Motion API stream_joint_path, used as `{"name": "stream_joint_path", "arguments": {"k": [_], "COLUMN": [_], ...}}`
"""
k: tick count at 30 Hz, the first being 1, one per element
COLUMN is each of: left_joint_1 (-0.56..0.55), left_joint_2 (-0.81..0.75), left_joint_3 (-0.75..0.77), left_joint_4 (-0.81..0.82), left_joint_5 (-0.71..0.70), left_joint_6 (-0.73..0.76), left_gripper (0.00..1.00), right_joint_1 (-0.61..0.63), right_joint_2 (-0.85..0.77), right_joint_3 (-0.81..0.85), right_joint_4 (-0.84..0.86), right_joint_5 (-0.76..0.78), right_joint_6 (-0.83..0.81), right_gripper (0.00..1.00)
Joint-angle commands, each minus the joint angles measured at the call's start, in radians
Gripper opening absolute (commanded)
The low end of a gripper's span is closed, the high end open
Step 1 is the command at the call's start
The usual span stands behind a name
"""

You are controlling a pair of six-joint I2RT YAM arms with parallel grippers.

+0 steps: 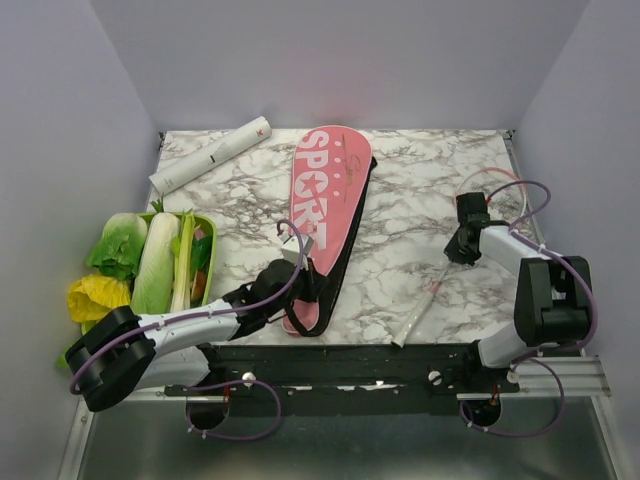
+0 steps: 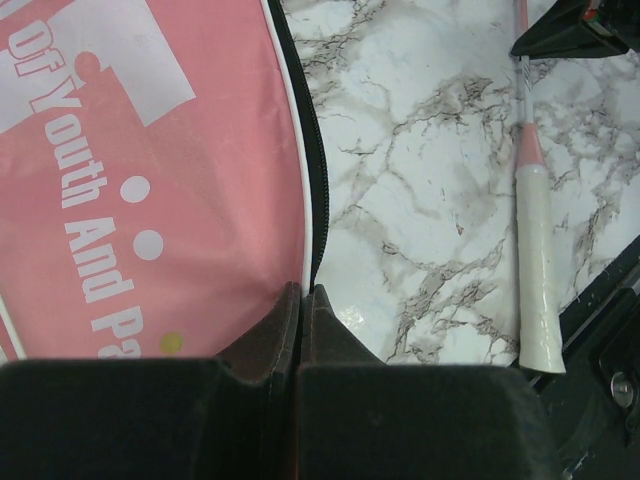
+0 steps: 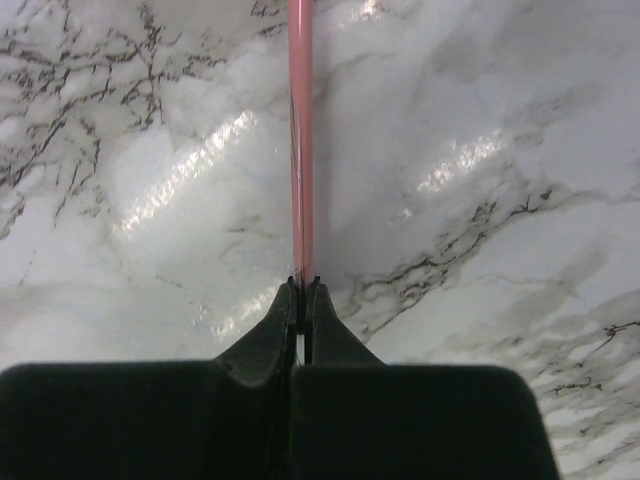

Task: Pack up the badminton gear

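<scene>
The long pink cover (image 1: 325, 205) lettered "SPORT" lies slanted at the table's middle. Its black zip edge (image 2: 312, 200) runs straight into my left gripper (image 2: 303, 292), which is shut on that edge at the cover's near end (image 1: 300, 288). A racket lies to the right with its pale handle (image 1: 415, 315) pointing at the front edge. My right gripper (image 3: 302, 285) is shut on the racket's thin pink shaft (image 3: 301, 150), just above the marble. The left wrist view shows the same handle (image 2: 535, 270). A white tube (image 1: 210, 155) lies at the back left. No shuttlecocks are in view.
A green tray (image 1: 209, 262) of leafy vegetables stands at the left edge, with a yellow leaf (image 1: 95, 297) beside it. The black base rail (image 1: 340, 362) runs along the front edge. Grey walls close in the back and both sides.
</scene>
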Motion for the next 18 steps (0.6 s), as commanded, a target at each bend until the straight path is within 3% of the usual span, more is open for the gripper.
{"name": "stream_joint_path", "arguments": {"k": [1, 6, 11, 18], "left_joint_1": [0.007, 0.01, 0.013, 0.018], "left_joint_2": [-0.005, -0.008, -0.034, -0.092], "left_joint_3": [0.026, 0.072, 0.089, 0.132], "left_joint_4": [0.015, -0.019, -0.051, -0.126], "left_joint_5": [0.012, 0.018, 0.004, -0.069], "left_joint_6": [0.016, 0.033, 0.034, 0.04], "left_gripper": [0.0, 0.0, 0.0, 0.0], "right_joint_1": [0.018, 0.106, 0.26, 0.363], "right_joint_2": [-0.129, -0.302, -0.376, -0.488], "right_joint_3": [-0.064, -0.072, -0.047, -0.082], "right_joint_4": [0.04, -0.034, -0.166, -0.276], "right_joint_5": [-0.094, -0.144, -0.183, -0.29], "right_joint_6": [-0.046, -0.075, -0.083, -0.117], "right_gripper": [0.01, 0.01, 0.01, 0.01]}}
